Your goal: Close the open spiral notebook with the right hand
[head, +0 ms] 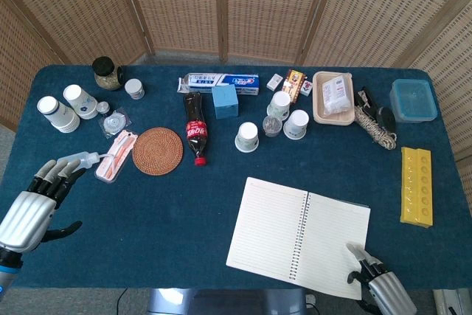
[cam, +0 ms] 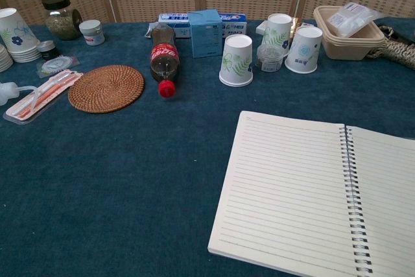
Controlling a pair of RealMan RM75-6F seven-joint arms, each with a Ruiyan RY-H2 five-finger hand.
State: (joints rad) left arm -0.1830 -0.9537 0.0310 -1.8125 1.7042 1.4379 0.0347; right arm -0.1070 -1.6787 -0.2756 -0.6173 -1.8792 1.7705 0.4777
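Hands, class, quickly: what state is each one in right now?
Left hand: open, fingers apart, holding nothing.
Right hand: fingertips on the notebook's right page corner; open or closed cannot be told.

Behind my table (head: 169, 212), which wears a dark blue cloth, stands a folding screen (head: 177, 1) of woven cane panels in wooden frames. Grey floor (head: 9, 145) shows past the table's left edge, under even, soft daylight.

Lab-style test setup: wicker screen (head: 221, 5), cluttered blue table (head: 147, 212).
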